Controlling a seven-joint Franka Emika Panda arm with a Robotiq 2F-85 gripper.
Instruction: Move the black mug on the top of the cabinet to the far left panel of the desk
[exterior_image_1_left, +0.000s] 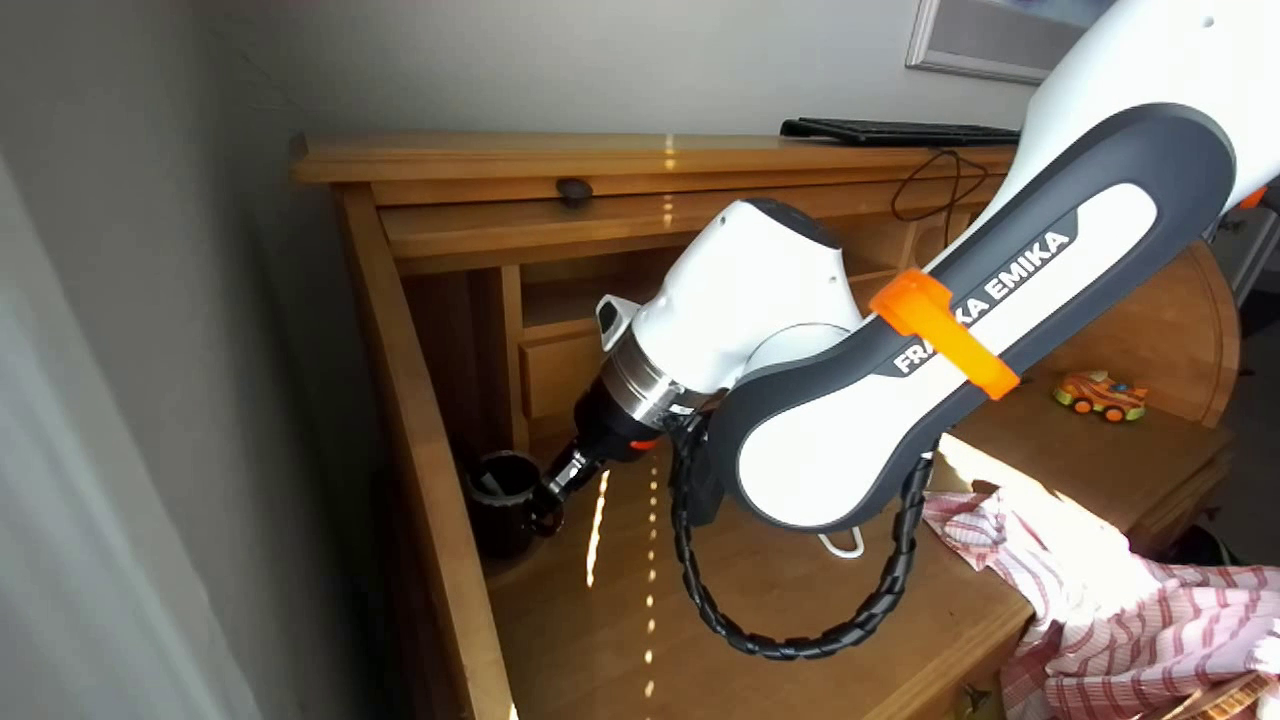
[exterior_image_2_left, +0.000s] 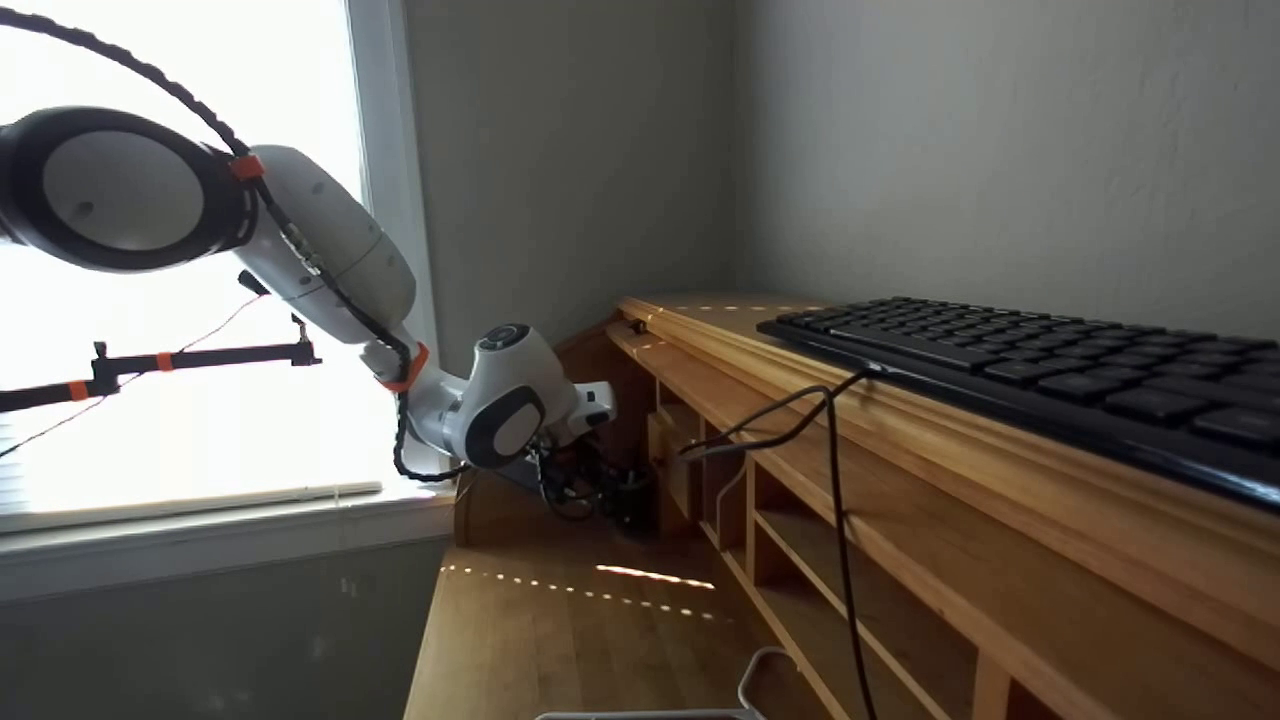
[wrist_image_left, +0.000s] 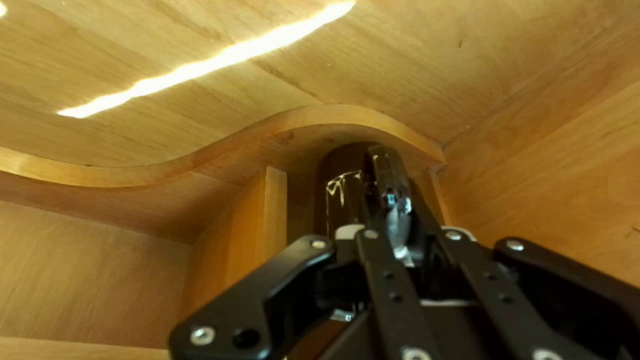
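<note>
One mug (exterior_image_1_left: 498, 522), handle (wrist_image_left: 394, 170) in your grip, far left corner of the table (exterior_image_1_left: 570, 640).
Your end effector (wrist_image_left: 400, 227) is clamped on that handle in the wrist view. You have the mug about upright, just beside the side board (exterior_image_1_left: 425, 470) and near the cabinet (exterior_image_1_left: 500, 165); can't tell if its base touches down. Keyboard (exterior_image_2_left: 1000, 365) on the cabinet top in both exterior views; toy car (exterior_image_1_left: 1098, 396) and cloth (exterior_image_1_left: 1180, 625) off right in an exterior view.

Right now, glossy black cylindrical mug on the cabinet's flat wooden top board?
No, the black mug is well below the top board.
</note>
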